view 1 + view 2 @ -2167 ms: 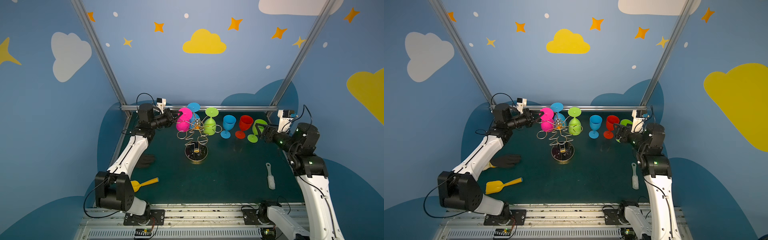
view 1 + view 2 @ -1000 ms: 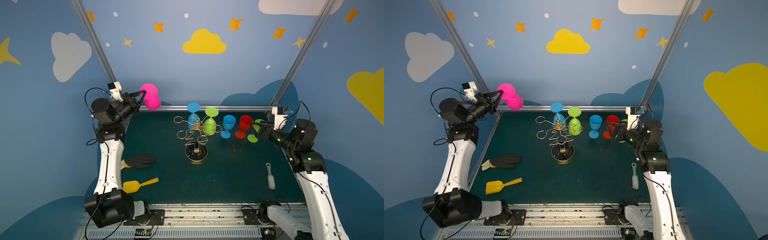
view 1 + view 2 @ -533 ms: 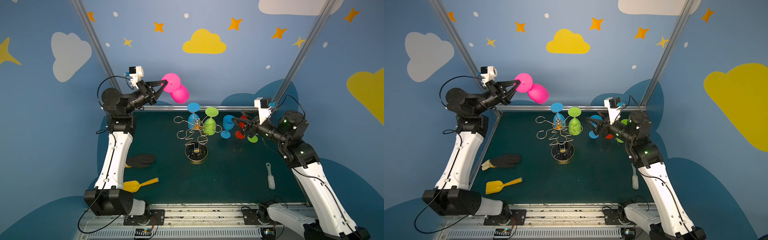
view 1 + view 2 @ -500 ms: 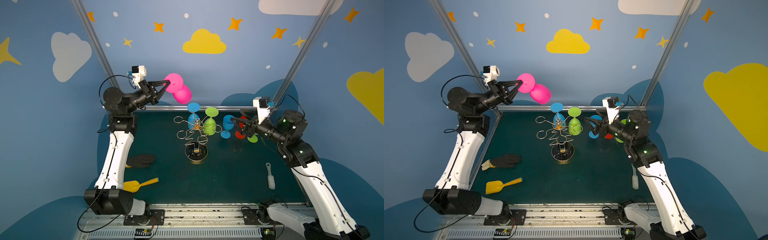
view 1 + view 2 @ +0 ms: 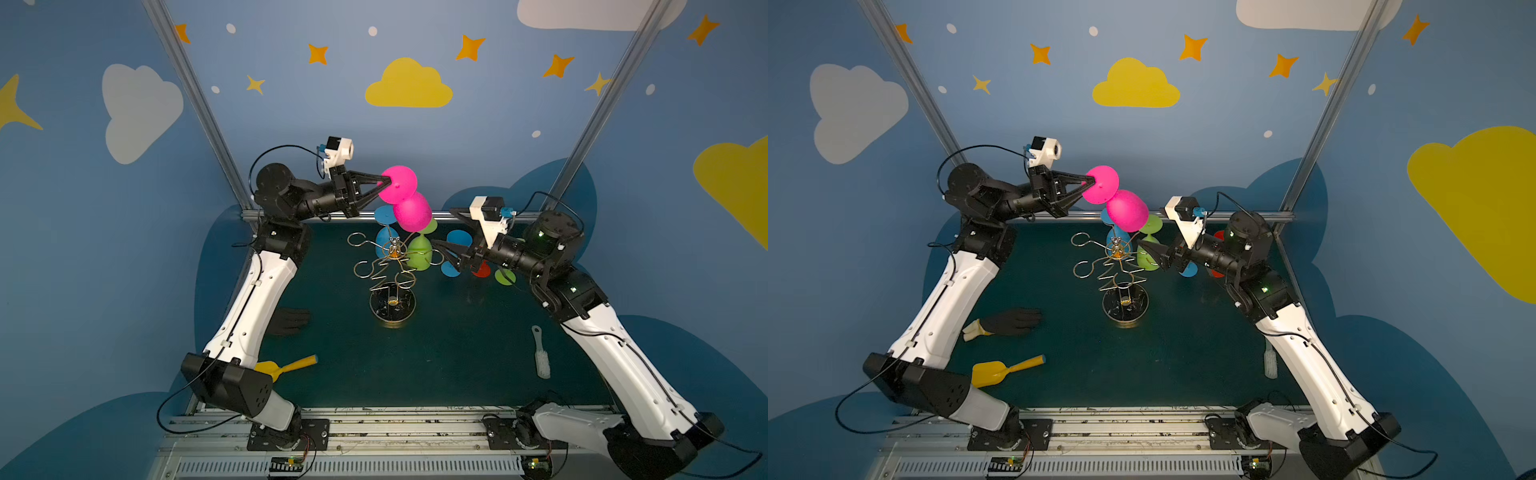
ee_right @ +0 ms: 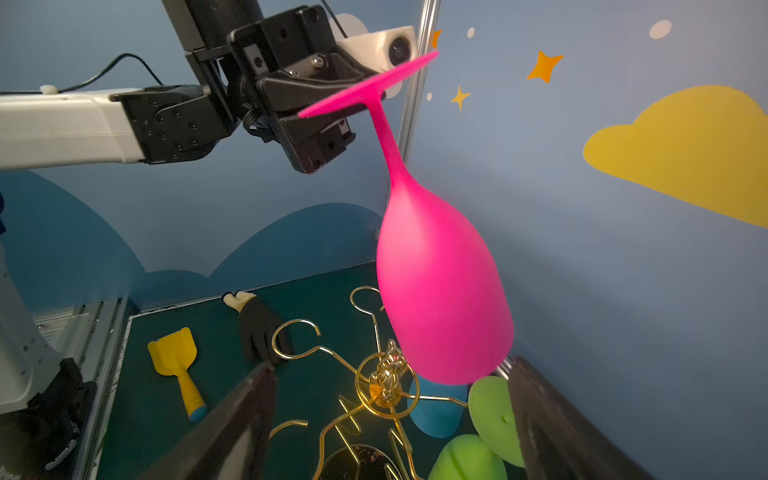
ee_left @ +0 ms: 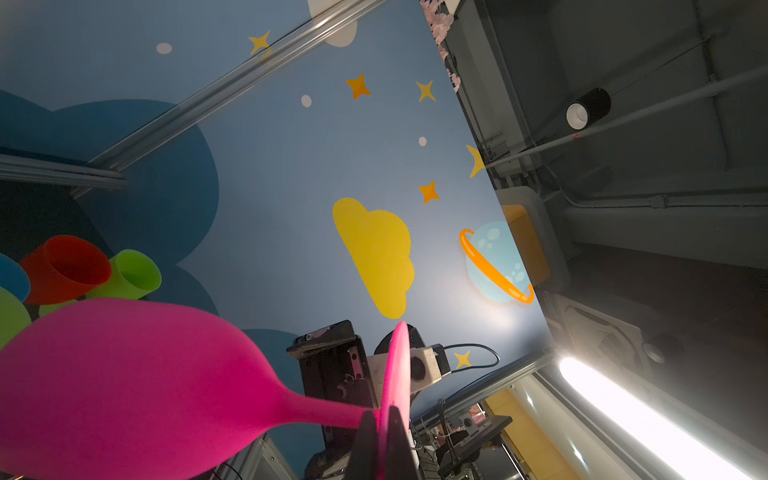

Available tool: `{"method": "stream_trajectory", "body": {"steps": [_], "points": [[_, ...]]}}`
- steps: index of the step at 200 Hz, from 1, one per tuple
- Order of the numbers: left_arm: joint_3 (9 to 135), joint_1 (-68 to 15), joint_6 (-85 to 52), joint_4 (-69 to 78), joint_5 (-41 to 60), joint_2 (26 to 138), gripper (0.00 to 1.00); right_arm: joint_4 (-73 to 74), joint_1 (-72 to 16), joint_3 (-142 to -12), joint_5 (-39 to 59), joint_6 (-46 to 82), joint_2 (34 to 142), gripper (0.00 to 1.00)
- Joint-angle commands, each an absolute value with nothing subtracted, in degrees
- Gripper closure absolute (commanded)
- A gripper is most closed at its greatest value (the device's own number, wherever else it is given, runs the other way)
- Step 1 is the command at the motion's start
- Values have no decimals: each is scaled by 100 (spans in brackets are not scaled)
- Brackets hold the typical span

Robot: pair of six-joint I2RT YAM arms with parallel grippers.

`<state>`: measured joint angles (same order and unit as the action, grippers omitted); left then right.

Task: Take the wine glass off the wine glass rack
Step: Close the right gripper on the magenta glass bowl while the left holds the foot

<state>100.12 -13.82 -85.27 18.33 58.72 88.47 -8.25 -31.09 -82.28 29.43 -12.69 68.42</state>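
Observation:
A pink wine glass (image 5: 411,210) (image 5: 1127,210) hangs bowl-down in the air above the wine glass rack (image 5: 390,266) (image 5: 1119,266), clear of its gold loops. My left gripper (image 5: 388,183) (image 7: 384,419) is shut on the edge of the glass's round foot. A blue glass (image 5: 384,245) and a green glass (image 5: 419,255) hang on the rack's far side. My right gripper (image 5: 441,225) (image 6: 392,368) stands open just right of the rack beside the green glass, lower than the pink bowl (image 6: 440,291), and holds nothing.
Blue (image 5: 457,241), red (image 7: 62,268) and green (image 7: 133,274) glasses stand at the back right, partly hidden by my right arm. A black glove (image 5: 1013,320) and a yellow scoop (image 5: 1000,370) lie at the left, a white brush (image 5: 540,357) at the right.
My left arm has swung the pink glass rightward from the back left corner to above the rack. My right arm has reached left to the rack, its jaws wider.

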Motion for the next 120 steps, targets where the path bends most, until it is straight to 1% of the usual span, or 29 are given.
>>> {"method": "stream_trajectory", "body": {"steps": [1, 53, 120], "points": [[10060, -1488, -8466, 1898, 6003, 8796, 97, -644, -3206, -8444, 2776, -1802, 6947, 13], [9942, -1665, -8600, 2056, 6010, 8776, 97, -341, -3259, -8437, 2531, -2175, 7246, 12], [9771, -1793, -8951, 2497, 5963, 8791, 97, -242, -3256, -8702, 2417, -2070, 7810, 12]]}}
